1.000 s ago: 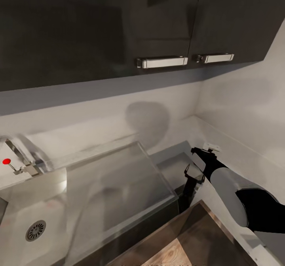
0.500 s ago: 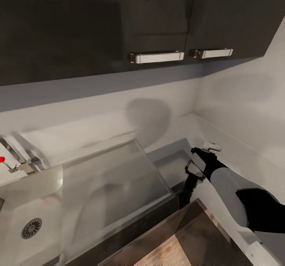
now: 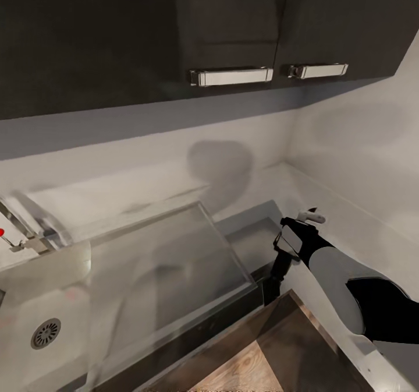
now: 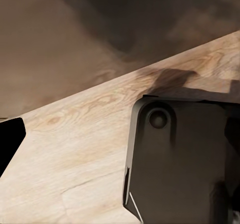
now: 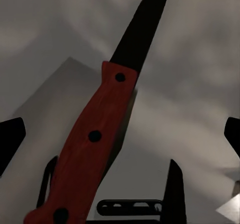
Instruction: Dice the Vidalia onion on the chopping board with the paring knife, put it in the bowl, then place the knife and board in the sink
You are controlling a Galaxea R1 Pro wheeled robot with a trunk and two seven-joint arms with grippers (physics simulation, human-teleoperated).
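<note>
The paring knife [image 5: 95, 134], with a red riveted handle and a dark blade, points away between the fingers of my right gripper [image 5: 112, 181], which is wide open. In the head view that right gripper [image 3: 291, 242] hovers over the grey countertop [image 3: 326, 205] in the right corner, just past the sink's drainboard [image 3: 169, 264]. The sink [image 3: 23, 299] lies at the left, with its round drain [image 3: 45, 332] and chrome tap [image 3: 26, 235]. My left gripper [image 4: 121, 139] is open above wooden floor. The onion, chopping board and bowl are out of view.
Dark upper cabinets with bar handles [image 3: 231, 77] hang over the counter. White walls meet in a corner at the right. Wooden floor [image 3: 244, 368] lies below the counter edge. A dark part of my base [image 4: 185, 159] is under the left gripper.
The head camera has shifted, so the tap and drain slid left and the cabinet handles rose. My right gripper is still in nearly the same spot.
</note>
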